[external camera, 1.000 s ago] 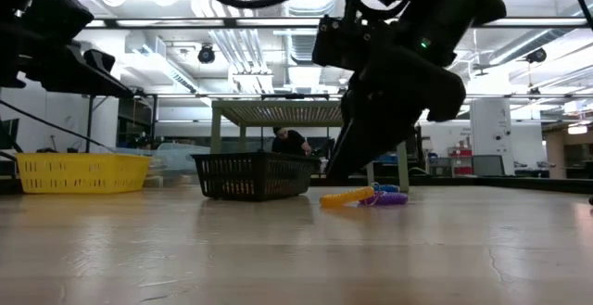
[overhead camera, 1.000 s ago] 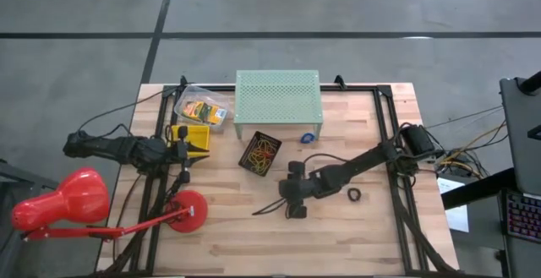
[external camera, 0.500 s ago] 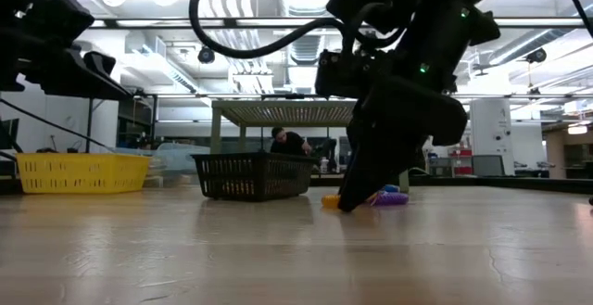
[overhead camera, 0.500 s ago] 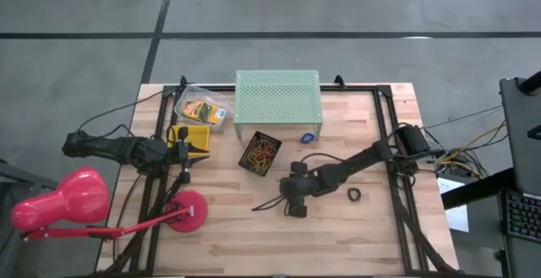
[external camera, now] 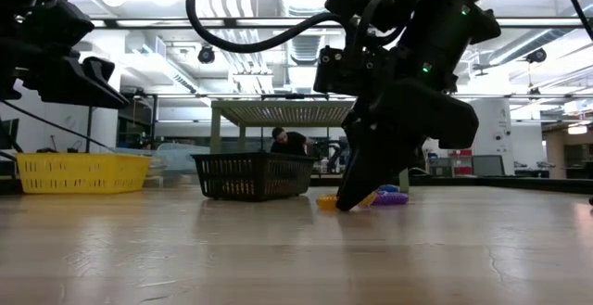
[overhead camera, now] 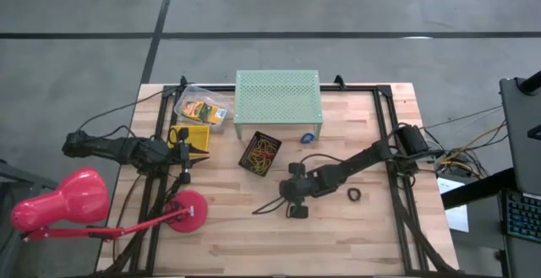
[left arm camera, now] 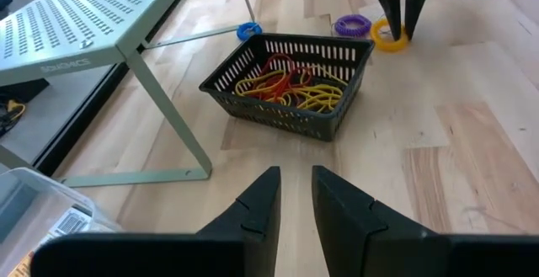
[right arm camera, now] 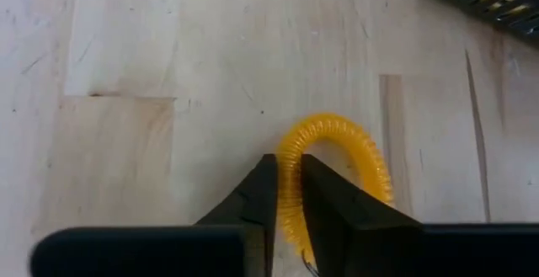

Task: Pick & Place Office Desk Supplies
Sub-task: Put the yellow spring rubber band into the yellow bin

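A yellow coiled ring (right arm camera: 341, 146) lies on the wooden table near its middle, and my right gripper (right arm camera: 289, 166) is shut on it. The low view shows the same ring (external camera: 324, 200) at the fingertips of the right gripper (external camera: 345, 203), with a purple ring (external camera: 389, 197) just behind. A black basket (left arm camera: 290, 83) holds red, orange and yellow rubber bands. A blue ring (overhead camera: 309, 138) and a black ring (overhead camera: 353, 195) lie loose on the table. My left gripper (left arm camera: 295, 194) hovers at the table's left side, open by a narrow gap with nothing in it. My right gripper pinches the yellow ring's coiled band (right arm camera: 290, 155) on one side of the loop. One finger is inside the loop and one outside. The fingers slant down from above, coming from the table's right. The rest of the ring lies on the table.
A mint-green perforated stand (overhead camera: 277, 96) stands at the far middle. To its left are a clear tub of yellow boxes (overhead camera: 201, 109) and a yellow basket (overhead camera: 193, 139). A pink desk lamp (overhead camera: 76, 202) reaches in at the near left. The table's near middle is bare wood.
My right gripper has sunk to the table over the yellow ring and has shut on its band. The ring has shifted slightly along the table and stays down on it.
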